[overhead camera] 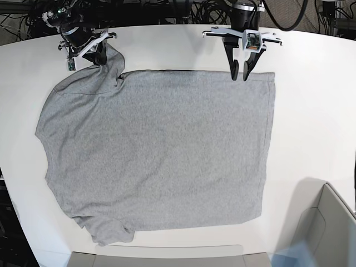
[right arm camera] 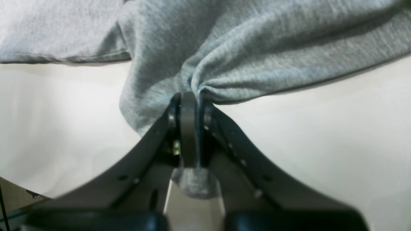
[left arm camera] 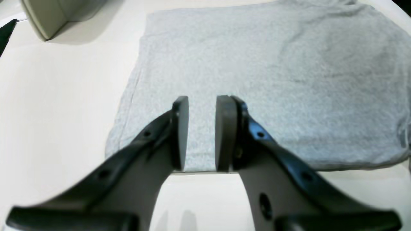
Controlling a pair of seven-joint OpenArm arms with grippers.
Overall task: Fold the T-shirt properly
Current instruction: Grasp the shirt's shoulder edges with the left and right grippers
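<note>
The light grey T-shirt [overhead camera: 161,150] lies spread flat, plain side up, on the white table [overhead camera: 311,139]. Its sleeves point to the base view's left and its hem to the right. At the far left corner my right gripper [overhead camera: 99,57] is shut on the far sleeve, and the cloth bunches up between its pads [right arm camera: 189,96]. A fold of T-shirt [right arm camera: 257,48] fans out from that grip. My left gripper [overhead camera: 240,72] hovers at the far edge near the hem corner. Its fingers [left arm camera: 181,128] stand apart over the T-shirt [left arm camera: 257,64] with nothing between them.
A grey open bin [overhead camera: 328,228] stands at the near right corner of the table. A pale flat tray edge [overhead camera: 156,257] runs along the near side. Cables lie behind the table's far rim. A beige block [left arm camera: 48,19] shows at the left wrist view's top left.
</note>
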